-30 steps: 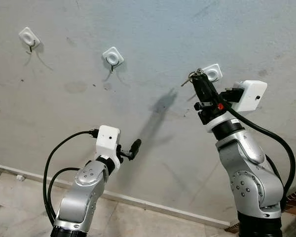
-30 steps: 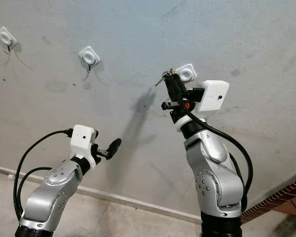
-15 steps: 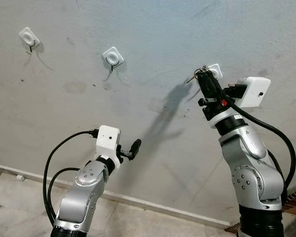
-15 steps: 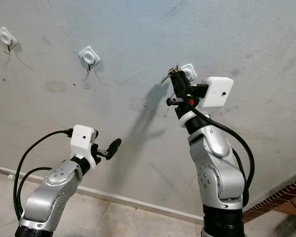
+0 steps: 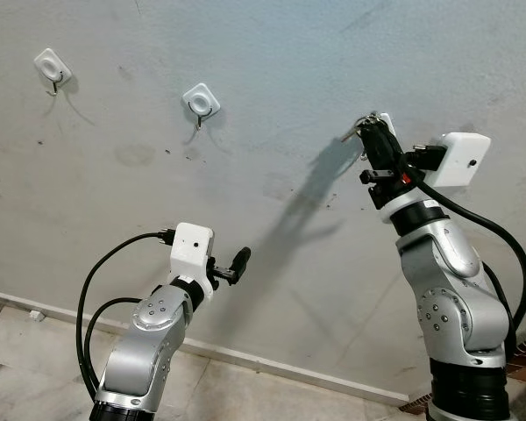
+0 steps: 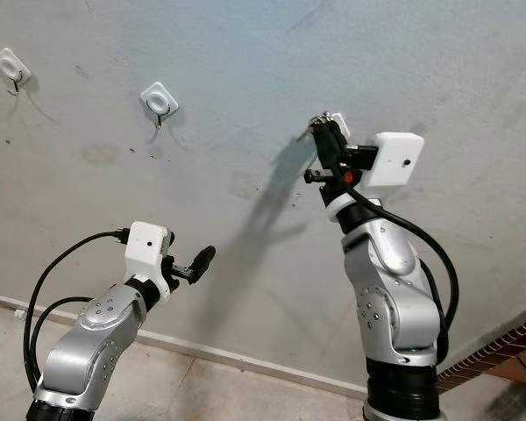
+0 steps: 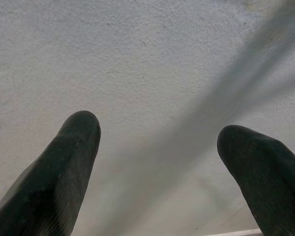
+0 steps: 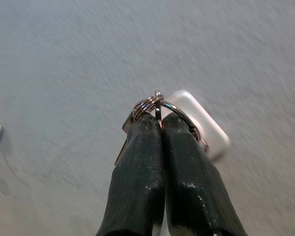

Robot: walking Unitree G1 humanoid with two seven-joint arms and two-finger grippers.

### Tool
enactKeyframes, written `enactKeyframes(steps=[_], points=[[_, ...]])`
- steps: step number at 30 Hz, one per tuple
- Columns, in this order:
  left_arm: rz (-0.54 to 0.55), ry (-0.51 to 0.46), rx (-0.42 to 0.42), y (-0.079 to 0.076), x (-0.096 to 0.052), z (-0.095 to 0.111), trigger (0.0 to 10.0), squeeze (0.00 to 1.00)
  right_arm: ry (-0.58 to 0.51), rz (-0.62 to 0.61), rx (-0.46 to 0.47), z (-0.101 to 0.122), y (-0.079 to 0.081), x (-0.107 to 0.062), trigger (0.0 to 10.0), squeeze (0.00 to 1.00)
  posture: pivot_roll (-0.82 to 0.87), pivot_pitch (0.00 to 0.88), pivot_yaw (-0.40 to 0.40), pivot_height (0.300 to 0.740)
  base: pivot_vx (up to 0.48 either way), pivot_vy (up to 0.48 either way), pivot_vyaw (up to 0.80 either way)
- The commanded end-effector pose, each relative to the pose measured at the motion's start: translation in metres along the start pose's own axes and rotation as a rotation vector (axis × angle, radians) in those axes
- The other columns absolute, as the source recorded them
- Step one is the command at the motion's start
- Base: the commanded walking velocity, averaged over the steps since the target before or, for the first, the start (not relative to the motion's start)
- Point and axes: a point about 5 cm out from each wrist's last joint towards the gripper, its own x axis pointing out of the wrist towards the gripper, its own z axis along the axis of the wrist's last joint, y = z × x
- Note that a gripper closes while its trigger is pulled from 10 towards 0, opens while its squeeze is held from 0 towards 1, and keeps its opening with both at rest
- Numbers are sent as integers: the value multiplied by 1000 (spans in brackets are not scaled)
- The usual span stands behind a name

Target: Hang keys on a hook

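Up at the wall, the right gripper pinches the keys against the rightmost hook.
Its black fingers are closed tight on the key ring, raised high on the right. Low on the left, the left gripper hangs with fingers spread wide, facing bare grey wall; two more hooks sit further left.

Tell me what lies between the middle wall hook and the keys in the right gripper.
Only bare grey wall between the middle hook and the keys in the right gripper, crossed by the arm's shadow, in the eye views.
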Motion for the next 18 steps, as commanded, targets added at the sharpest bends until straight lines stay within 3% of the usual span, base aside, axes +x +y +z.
enactKeyframes(steps=[1, 18], points=[[-15, -3, 10, -3, 1, 3, 10000, 0, -2, -20, -10, 1, -7, -4, 10000, 0, 126, 0, -82, 740, 0, 0, 0], [-14, -5, 11, -3, 1, 3, 10000, 0, 42, -25, 9, -12, -6, -12, 10000, 0, 127, 0, -82, 740, 0, 0, 0]])
